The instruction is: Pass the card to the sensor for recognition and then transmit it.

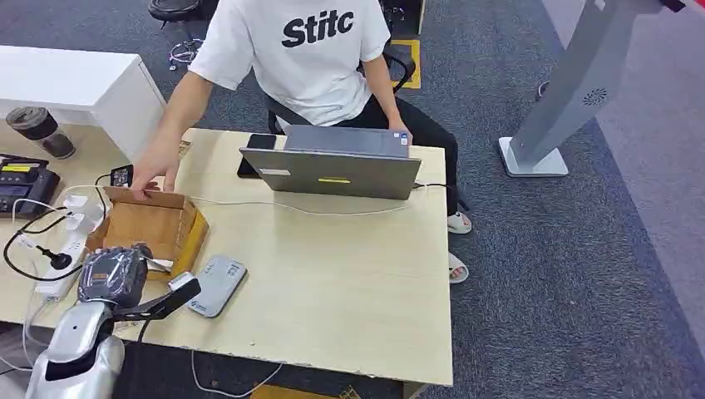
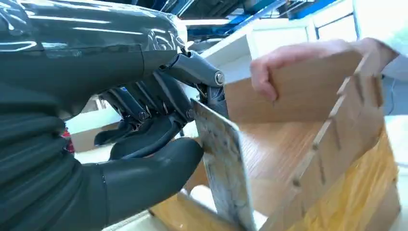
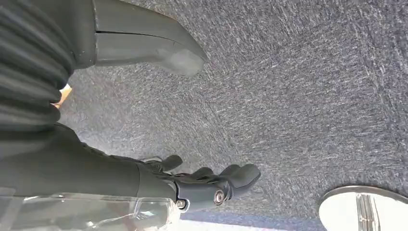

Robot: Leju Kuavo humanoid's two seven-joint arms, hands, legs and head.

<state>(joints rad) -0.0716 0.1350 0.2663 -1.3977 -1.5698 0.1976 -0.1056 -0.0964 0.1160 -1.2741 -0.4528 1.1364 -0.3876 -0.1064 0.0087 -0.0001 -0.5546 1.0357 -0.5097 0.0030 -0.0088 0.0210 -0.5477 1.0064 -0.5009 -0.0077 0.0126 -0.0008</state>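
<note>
My left hand (image 1: 112, 274) is at the near edge of an open wooden box (image 1: 158, 229) on the table's left side. In the left wrist view the thumb and fingers (image 2: 144, 139) pinch a pale patterned card (image 2: 223, 173), held upright over the inside of the wooden box (image 2: 298, 144). In the head view the card's edge (image 1: 158, 264) sticks out of the hand towards the grey card sensor (image 1: 214, 285), which lies flat just right of the box. A person's hand (image 1: 154, 179) rests on the box's far rim. My right hand (image 3: 207, 185) hangs over the carpet, holding nothing, its fingers apart.
A person sits across the table behind a grey laptop (image 1: 332, 170), with a dark phone (image 1: 258, 145) beside it. A white power strip (image 1: 62, 249), cables and a black device (image 1: 25, 183) lie at the far left. A kiosk stand's base (image 1: 532, 158) stands on the carpet at right.
</note>
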